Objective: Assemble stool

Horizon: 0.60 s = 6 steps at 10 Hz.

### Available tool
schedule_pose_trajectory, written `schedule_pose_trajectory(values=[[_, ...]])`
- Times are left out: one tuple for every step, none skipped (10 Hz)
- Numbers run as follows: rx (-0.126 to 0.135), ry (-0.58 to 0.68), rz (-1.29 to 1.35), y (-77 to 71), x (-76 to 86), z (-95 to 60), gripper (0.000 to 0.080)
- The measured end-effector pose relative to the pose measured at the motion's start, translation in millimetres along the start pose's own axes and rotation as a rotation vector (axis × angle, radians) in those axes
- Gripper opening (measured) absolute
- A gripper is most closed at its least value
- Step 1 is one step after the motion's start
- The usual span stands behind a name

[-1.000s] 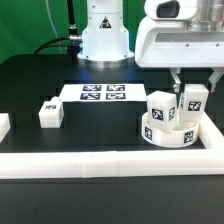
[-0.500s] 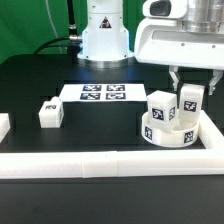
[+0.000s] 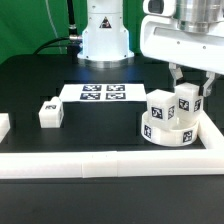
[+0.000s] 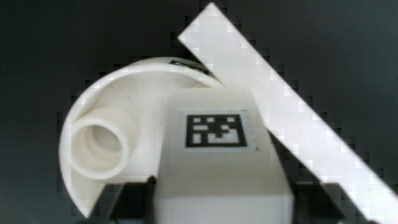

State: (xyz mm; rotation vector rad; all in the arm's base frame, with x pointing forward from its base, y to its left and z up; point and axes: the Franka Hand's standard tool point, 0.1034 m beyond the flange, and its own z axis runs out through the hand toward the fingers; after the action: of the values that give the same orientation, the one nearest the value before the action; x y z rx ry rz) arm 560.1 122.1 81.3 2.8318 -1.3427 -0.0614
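Jaws are clamping the held leg (image 3: 187, 101) on two opposite sides, with the gripper (image 3: 189, 92) hanging over the seat (image 3: 166, 133) near the exterior view's right. The wrist view is showing the same grip. Dark fingers (image 4: 121, 198) are flanking the held leg (image 4: 217, 135), tag facing the camera, and the frame edge is cutting off most of each finger.

The leg's lower end is sitting in front of or on the seat's far side. I cannot tell whether it is touching, since the leg itself is hiding any contact.

The second leg (image 3: 160, 108) is standing upright on the seat, just beside the held one. It is not showing in the wrist view.

The wrist view is also catching the seat (image 4: 107, 100) from above with one round socket (image 4: 98, 140) open beside the leg. The side rail (image 4: 267, 85) is running diagonally behind.

The third leg (image 3: 48, 112) is lying on the table (image 3: 100, 130), well apart toward the exterior view's left. The marker board (image 3: 103, 93) is lying flat behind it.

The front rail (image 3: 100, 162) is running across the foreground. The frame's left edge is cropping a white piece (image 3: 3, 124), too little of it visible to identify.
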Motion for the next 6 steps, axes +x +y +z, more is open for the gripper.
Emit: schedule_pose_trajectory(values=[[0.009, -0.004, 0.124, 1.1, -0.1, 0.2, 0.0334], [0.019, -0.011, 0.189, 1.9, 0.0, 0.4, 0.0334], [0.029, -0.019, 0.312, 2.5, 0.1, 0.6, 0.0334], [0.030, -0.022, 0.361, 2.6, 0.6, 0.5, 0.0334], [0.032, -0.025, 0.399, 2.6, 0.7, 0.5, 0.0334], [0.034, -0.035, 0.479, 2.4, 0.6, 0.4, 0.0334]])
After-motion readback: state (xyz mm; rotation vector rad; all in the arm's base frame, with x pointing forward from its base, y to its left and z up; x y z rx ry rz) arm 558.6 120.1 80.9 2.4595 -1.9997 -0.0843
